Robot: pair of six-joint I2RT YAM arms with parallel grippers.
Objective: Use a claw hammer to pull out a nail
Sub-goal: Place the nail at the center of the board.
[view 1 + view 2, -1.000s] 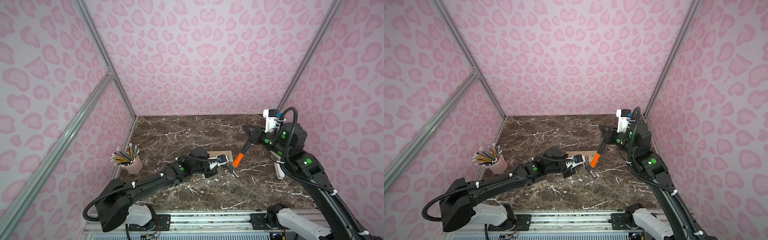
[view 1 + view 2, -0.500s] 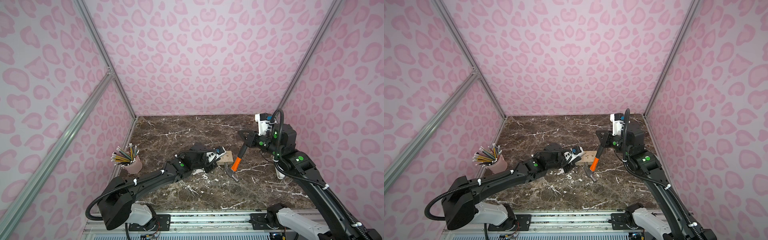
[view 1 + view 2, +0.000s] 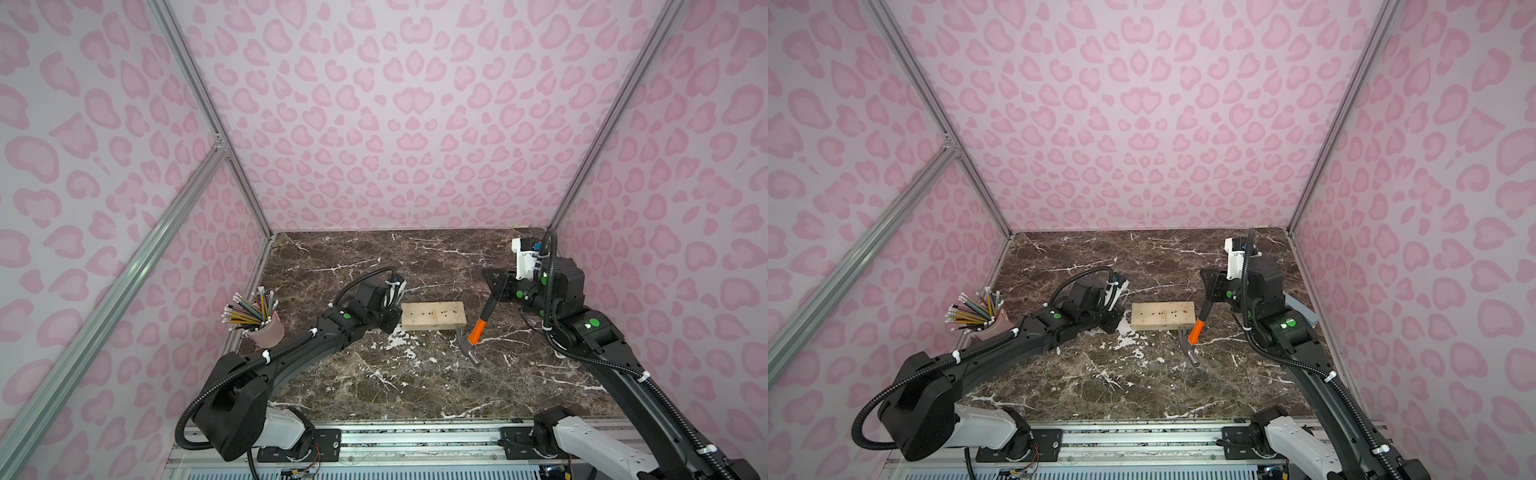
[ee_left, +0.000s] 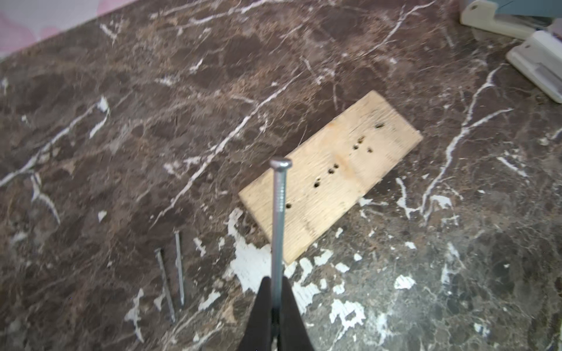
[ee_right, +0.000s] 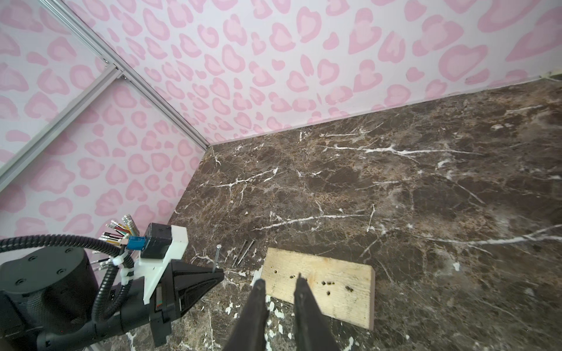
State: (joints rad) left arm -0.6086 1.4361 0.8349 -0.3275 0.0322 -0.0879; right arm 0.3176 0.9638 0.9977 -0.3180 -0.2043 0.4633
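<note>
The claw hammer (image 3: 477,329) hangs slanted, head down, just off the right front corner of the wooden block (image 3: 432,316), seen in both top views (image 3: 1196,330). My right gripper (image 3: 496,293) is shut on its black shaft; the right wrist view shows the gripper (image 5: 279,282) above the block (image 5: 322,288) and my left gripper with the nail, the hammer hidden. My left gripper (image 4: 275,281) is shut on a long steel nail (image 4: 279,212), held clear beside the block's left end (image 3: 392,324). The block (image 4: 331,179) shows several empty holes.
Two loose nails (image 4: 171,279) lie on the marble to the left of the block. A pink cup of pencils (image 3: 266,328) stands at the left wall. White and grey objects (image 4: 514,27) lie by the right wall behind the right arm.
My left gripper has drawn back to the left, off the block, carrying the nail. The right arm has sunk a little, with the hammer staying by the block's right end.
</note>
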